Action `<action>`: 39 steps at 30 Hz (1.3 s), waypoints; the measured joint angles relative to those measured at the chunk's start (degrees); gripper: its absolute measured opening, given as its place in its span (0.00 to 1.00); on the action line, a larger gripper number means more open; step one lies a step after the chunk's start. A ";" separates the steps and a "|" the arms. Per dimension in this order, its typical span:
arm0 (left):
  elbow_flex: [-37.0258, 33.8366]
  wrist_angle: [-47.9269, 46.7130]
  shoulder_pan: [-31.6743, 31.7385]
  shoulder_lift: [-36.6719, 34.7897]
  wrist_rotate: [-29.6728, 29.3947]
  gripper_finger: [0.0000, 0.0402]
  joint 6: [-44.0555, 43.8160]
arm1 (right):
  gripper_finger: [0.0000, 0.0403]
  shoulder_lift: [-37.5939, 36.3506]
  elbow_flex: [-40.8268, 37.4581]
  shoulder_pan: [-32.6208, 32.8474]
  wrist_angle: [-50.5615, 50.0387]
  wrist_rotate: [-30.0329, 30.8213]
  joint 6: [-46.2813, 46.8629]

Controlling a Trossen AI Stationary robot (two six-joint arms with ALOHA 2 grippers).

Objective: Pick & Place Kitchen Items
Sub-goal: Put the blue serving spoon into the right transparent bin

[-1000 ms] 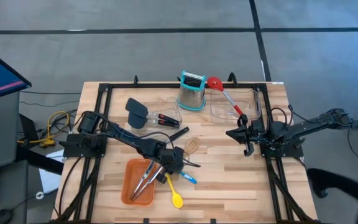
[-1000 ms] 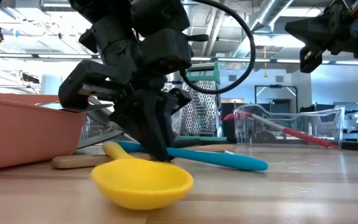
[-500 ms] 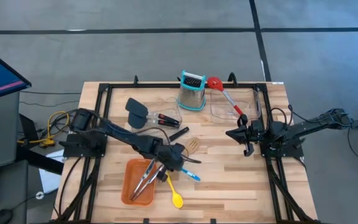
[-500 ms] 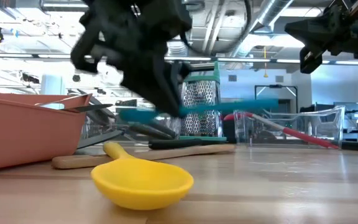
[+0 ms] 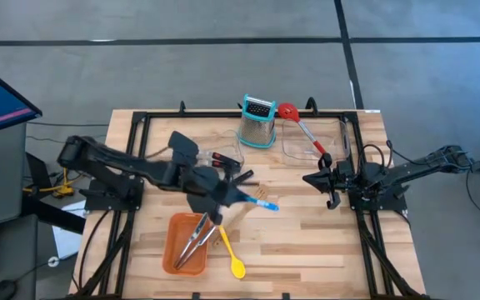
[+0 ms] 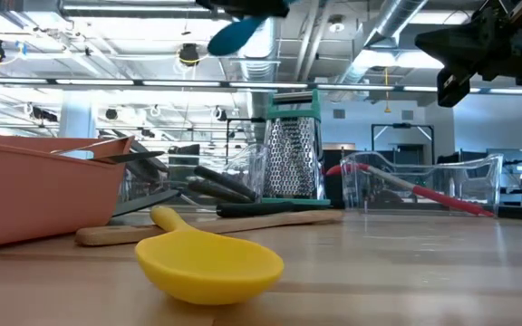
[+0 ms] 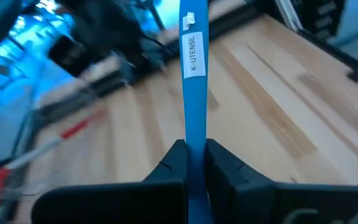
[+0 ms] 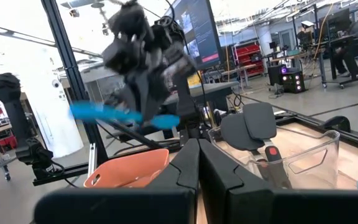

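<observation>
My left gripper (image 5: 233,195) is shut on the small blue spoon (image 5: 261,202), high above the table's middle. In the low view only the spoon's blue end (image 6: 238,34) shows at the top. The yellow spoon (image 5: 232,258) lies on the table near the front, bowl up (image 6: 208,267). The steel tongs (image 5: 194,242) lie in the orange tray (image 5: 173,250). The wooden slotted spatula (image 5: 257,194) lies under the held spoon. My right gripper (image 5: 323,185) is shut and empty, raised at the table's right side. My left gripper pinches the blue spoon's handle (image 7: 195,134) between its two fingers, across its narrow sides. The handle runs on past the fingertips to its labelled free end (image 7: 192,37). The spoon is lifted clear of the table and lies about level, pointing toward the table's right.
A steel grater (image 5: 257,122) stands at the far middle. A clear bin (image 5: 311,142) beside it holds the red slotted spoon (image 5: 302,125). A black spatula (image 5: 183,150) and red-and-black tools (image 5: 223,160) lie at the far left. Bare wood lies at the near right.
My left gripper has risen from the table beside the yellow spoon and gone toward the far edge, taking the blue spoon with it. The spoon, which lay on the table, is now lifted well clear. The yellow spoon has stayed in place.
</observation>
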 joint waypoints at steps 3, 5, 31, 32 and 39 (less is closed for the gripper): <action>0.02 1.34 1.84 -2.07 -0.09 0.01 0.03 | 0.00 0.00 0.00 0.00 0.00 0.00 0.00; 0.02 1.43 3.29 -2.79 -0.09 0.01 0.02 | 0.00 0.05 0.00 -0.01 -0.01 0.00 0.00; -2.56 9.77 10.80 -2.36 13.88 0.01 -0.70 | 0.00 8.44 0.02 0.50 5.07 -0.50 1.84; -2.55 10.36 10.73 -1.88 13.90 0.01 -0.74 | 0.00 8.99 0.02 0.87 5.99 -0.97 1.90; -2.56 14.27 10.30 3.41 14.39 0.01 -1.91 | 0.05 15.98 0.66 3.46 13.78 -1.63 -4.36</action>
